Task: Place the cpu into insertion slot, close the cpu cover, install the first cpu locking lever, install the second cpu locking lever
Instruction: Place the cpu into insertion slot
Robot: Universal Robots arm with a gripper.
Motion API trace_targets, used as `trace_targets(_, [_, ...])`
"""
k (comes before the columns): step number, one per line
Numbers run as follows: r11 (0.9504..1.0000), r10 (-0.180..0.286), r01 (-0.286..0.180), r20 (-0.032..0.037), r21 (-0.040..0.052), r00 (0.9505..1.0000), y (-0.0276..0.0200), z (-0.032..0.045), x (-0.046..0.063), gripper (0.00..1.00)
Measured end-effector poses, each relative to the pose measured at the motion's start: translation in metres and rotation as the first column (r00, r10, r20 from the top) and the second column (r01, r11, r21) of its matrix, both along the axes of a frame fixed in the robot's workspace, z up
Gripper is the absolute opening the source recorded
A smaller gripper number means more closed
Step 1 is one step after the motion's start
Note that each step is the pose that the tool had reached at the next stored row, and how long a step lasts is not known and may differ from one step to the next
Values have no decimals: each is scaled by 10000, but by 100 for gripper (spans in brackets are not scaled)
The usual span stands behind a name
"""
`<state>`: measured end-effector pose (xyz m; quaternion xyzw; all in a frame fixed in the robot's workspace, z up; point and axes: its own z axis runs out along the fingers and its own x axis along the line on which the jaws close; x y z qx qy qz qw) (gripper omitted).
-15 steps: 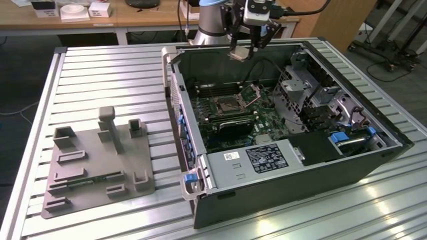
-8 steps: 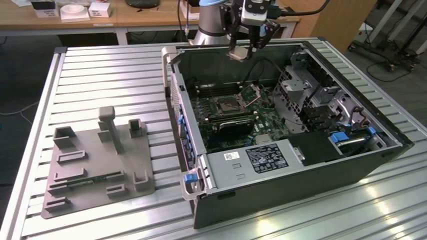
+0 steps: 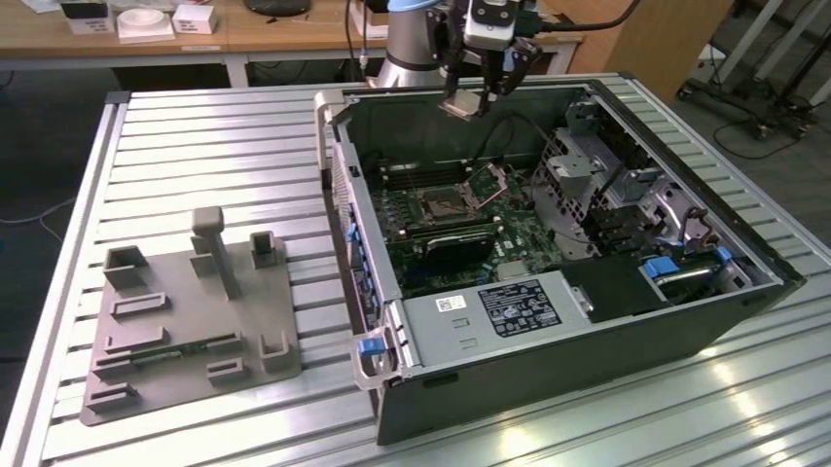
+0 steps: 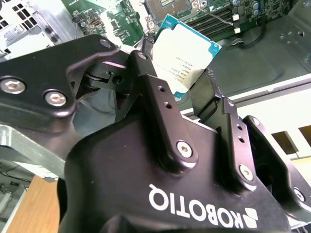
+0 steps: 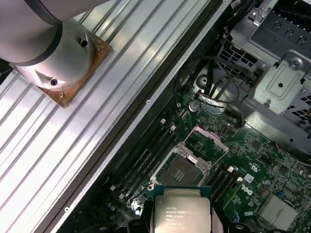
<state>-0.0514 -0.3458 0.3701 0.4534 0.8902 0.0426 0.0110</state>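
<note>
My gripper (image 3: 491, 86) hangs above the back rim of the open computer case (image 3: 727, 243), shut on the cpu (image 3: 464, 105), a small square chip with a silver top. In the second wrist view the cpu (image 4: 187, 51) sits pinched between the two black fingers (image 4: 158, 92), tilted over the green board. The insertion slot (image 3: 446, 204) lies open well below it, near the board's middle. The first wrist view shows the cpu (image 5: 182, 211) held well above the dark insertion slot (image 5: 181, 170). The cpu cover (image 5: 210, 140) stands tipped up at the slot's far side.
A grey box with a black label (image 3: 500, 313) fills the case's near end. A metal drive cage (image 3: 591, 161) stands at the exterior view's right of the slot. Long memory slots (image 5: 141, 158) flank the socket. A grey fixture tray (image 3: 195, 311) lies on the ribbed table.
</note>
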Motion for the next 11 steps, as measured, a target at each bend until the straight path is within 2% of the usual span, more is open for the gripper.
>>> trace_targets(11, [9994, -343, 343, 0, 0, 9994, 0, -1, -34, 54])
